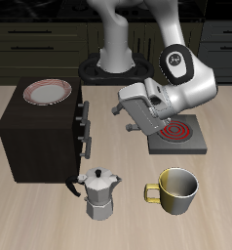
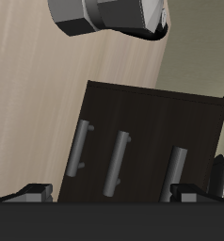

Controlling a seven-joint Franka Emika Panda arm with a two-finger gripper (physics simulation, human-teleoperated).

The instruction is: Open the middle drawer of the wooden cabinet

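Hovering just off the drawer face, the gripper (image 1: 120,105) has its fingers apart and holds nothing. From it, the wooden cabinet (image 1: 35,137) lies toward nine o'clock in the exterior view, and the middle drawer (image 2: 117,165) shows its bar handle between two alike ones — a small misaim could close the fingers on the wrong handle.

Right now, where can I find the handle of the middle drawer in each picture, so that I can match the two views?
Exterior view: the middle drawer handle sits on the cabinet face turned toward the hotplate, between the top and bottom handles.
Wrist view: it is the centre bar of three on the dark cabinet front, straight ahead of the fingers.
Shared landmark: the moka pot, seen overhead in the wrist view.
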